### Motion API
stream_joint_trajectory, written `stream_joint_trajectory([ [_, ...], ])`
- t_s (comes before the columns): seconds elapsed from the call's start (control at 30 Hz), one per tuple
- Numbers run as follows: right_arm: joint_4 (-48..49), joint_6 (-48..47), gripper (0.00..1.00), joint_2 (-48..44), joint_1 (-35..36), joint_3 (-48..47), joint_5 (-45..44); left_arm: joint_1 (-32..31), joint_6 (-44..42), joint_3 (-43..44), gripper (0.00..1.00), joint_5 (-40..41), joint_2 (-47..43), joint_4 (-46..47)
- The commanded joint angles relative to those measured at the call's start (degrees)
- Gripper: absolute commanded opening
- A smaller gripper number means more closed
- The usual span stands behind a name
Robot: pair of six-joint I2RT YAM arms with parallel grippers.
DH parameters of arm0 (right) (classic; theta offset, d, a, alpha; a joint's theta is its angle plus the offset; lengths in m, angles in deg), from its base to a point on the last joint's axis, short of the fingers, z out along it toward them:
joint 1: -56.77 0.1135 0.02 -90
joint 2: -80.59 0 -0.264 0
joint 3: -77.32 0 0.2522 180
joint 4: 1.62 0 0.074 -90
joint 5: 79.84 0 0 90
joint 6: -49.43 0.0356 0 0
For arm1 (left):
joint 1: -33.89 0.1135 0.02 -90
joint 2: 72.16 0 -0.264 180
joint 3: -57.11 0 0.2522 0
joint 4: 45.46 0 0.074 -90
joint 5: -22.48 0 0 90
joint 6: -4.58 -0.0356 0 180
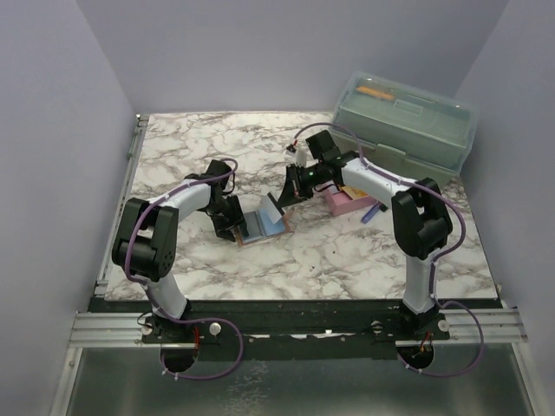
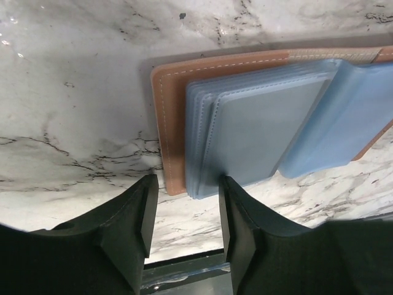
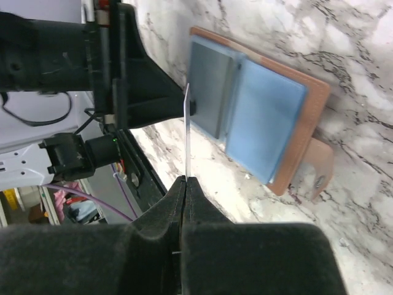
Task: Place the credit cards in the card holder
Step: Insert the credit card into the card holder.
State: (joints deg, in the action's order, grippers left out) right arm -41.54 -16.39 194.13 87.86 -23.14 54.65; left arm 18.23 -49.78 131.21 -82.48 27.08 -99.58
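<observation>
So the card holder (image 1: pixel 257 227) is lying flat and wide open on the desk, reddish-brown leather with pale stitching round the edge. Inside there's a stack of see-through blue plastic sleeves (image 2: pixel 258 126), and one sleeve is flopped over to the other half. A little brown strap (image 3: pixel 320 171) with a snap sticks out past one long edge. One credit card (image 3: pixel 186 132) is up in the air just beside the holder, pinched by its bottom edge in the right tool (image 3: pixel 185 181). It's edge-on there, so it's only a thin pale line, not in a sleeve yet.
</observation>
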Motion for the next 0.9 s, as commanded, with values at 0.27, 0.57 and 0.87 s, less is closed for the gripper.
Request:
stream_joint_trajectory([
  [0.27, 7.17, 0.25, 0.00, 4.66, 0.99, 4.18, 4.68, 0.35, -1.45, -2.49, 0.46, 3.52, 0.55, 0.42],
  [0.57, 8.12, 0.34, 0.00, 6.96, 1.15, 5.30, 4.22, 0.37, -1.45, -2.66, 0.46, 2.90, 0.16, 0.38],
  [0.87, 9.07, 0.45, 0.00, 8.43, 1.47, 6.00, 4.66, 0.36, -1.61, -2.60, 0.46, 2.57, 0.34, 0.41],
])
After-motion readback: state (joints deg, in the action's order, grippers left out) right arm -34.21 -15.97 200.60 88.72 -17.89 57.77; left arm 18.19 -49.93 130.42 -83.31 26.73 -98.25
